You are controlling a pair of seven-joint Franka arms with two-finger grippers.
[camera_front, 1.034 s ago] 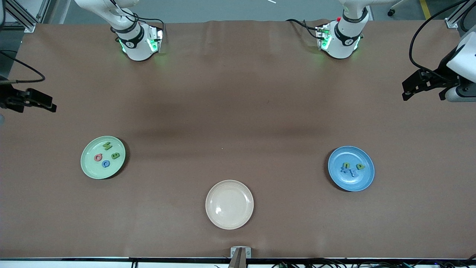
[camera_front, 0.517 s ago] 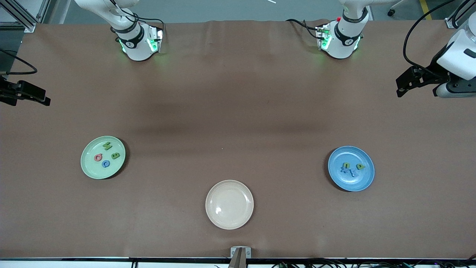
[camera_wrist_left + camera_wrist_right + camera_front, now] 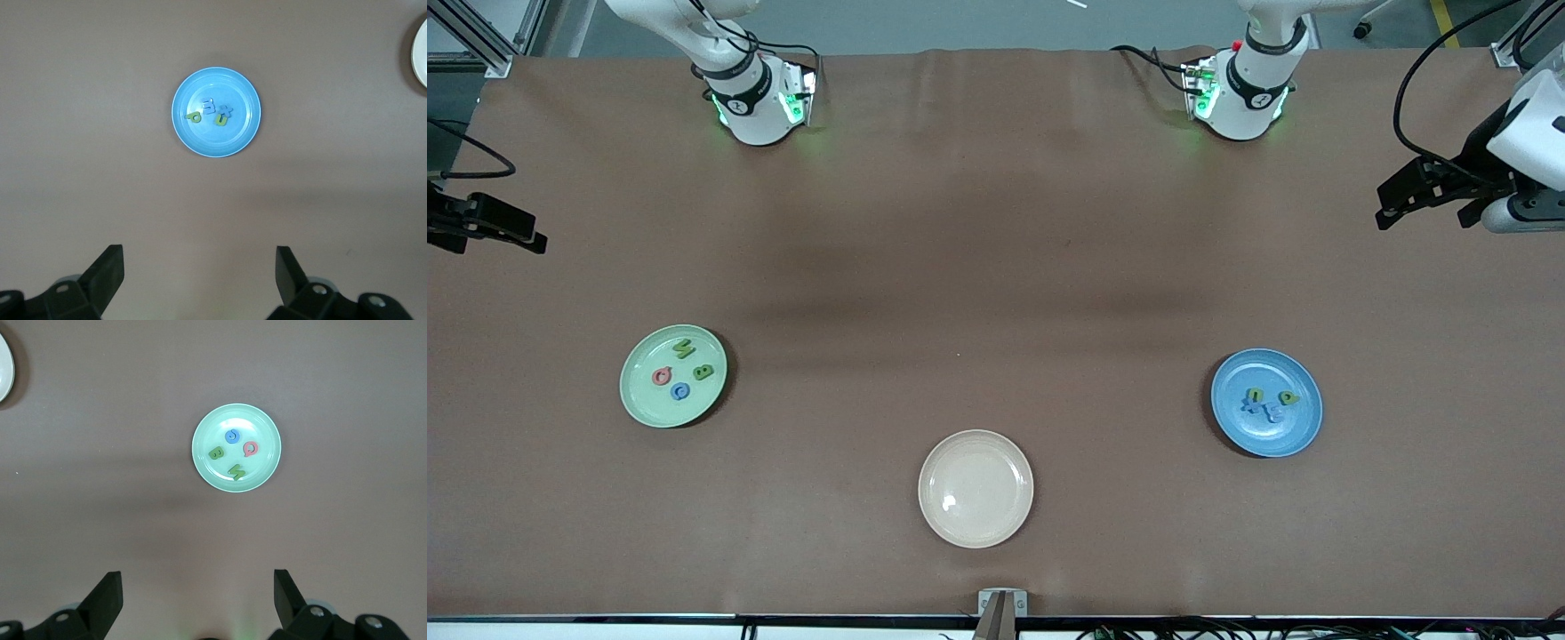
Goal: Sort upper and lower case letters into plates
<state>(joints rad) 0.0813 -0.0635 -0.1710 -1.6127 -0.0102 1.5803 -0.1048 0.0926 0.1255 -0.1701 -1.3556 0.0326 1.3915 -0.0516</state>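
The mint green plate [image 3: 649, 402] lies toward the right arm's end and holds two green letters [image 3: 685, 348], a red letter [image 3: 662, 376] and a blue letter [image 3: 680, 390]. The blue plate [image 3: 1291, 432] lies toward the left arm's end and holds two green letters [image 3: 1288, 397] and two blue letters [image 3: 1263, 410]. My right gripper [image 3: 532, 238] is open and empty, high over its table end; its wrist view shows the mint plate [image 3: 267, 464]. My left gripper [image 3: 1385, 206] is open and empty over its table end; its wrist view shows the blue plate [image 3: 200, 137].
A cream-beige plate [image 3: 975, 488] with nothing in it lies nearest the front camera, between the two other plates. Both arm bases [image 3: 756, 102] stand along the table edge farthest from that camera. Brown paper covers the table.
The right gripper drew a little toward its table end, then stopped. The left gripper shifted slightly over its table end. Plates and letters have not moved.
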